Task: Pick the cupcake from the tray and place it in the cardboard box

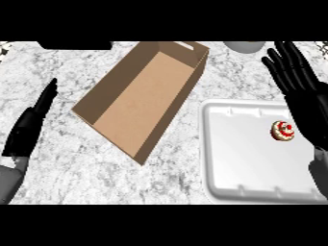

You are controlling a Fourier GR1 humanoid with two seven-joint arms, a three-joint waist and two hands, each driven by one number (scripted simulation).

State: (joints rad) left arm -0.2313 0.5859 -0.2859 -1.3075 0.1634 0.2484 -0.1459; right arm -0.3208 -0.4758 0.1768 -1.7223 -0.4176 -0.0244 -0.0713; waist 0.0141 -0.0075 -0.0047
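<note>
Just left of the open, empty right robot hand, the cupcake is sitting on the tray, so it should be lowering, fingers closing around the cupcake's sides.

cupcake on tray, R hand open beside

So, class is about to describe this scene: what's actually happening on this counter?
Nothing is held yet. The small red-and-white frosted cupcake sits on the white rectangular tray. The right robot hand hovers open beside it. The open brown cardboard box lies empty to the left, and the left robot hand rests open near the counter's edge.
</note>
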